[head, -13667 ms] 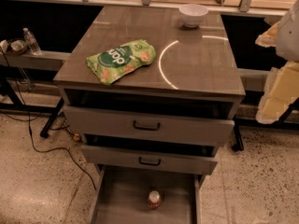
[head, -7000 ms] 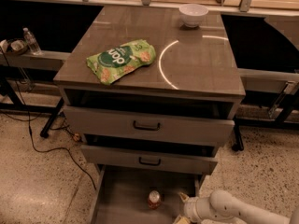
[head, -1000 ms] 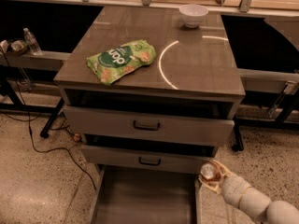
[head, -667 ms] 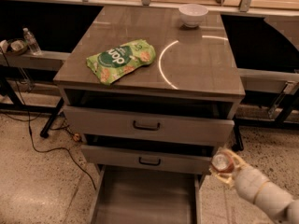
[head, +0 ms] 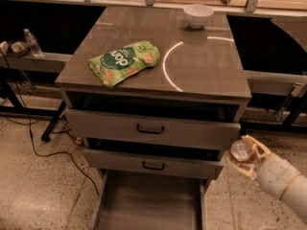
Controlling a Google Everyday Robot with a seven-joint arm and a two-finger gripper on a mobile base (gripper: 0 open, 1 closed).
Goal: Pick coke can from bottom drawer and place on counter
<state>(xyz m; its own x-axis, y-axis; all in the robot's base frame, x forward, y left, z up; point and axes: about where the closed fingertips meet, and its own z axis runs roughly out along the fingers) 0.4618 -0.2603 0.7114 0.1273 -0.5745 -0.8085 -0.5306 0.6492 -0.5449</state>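
My gripper (head: 245, 155) is at the lower right, to the right of the cabinet and level with the middle drawer. Its cream fingers are shut on the coke can (head: 240, 150), whose silver top faces the camera. The bottom drawer (head: 148, 202) is pulled out, and its flat grey floor shows nothing on it. The counter (head: 201, 63) is the glossy grey-brown top with a curved light reflection. The can is held well below the counter's level and off its right front corner.
A green chip bag (head: 123, 61) lies on the counter's left front part. A white bowl (head: 198, 15) stands at its back right. The two upper drawers (head: 151, 128) stick out slightly. A clear water bottle (head: 32, 42) stands on a shelf at the left. Cables lie on the floor at the left.
My gripper has lifted the coke can out of the bottom drawer and carried it up and to the right, clear of the cabinet's front. The drawer floor is now bare.
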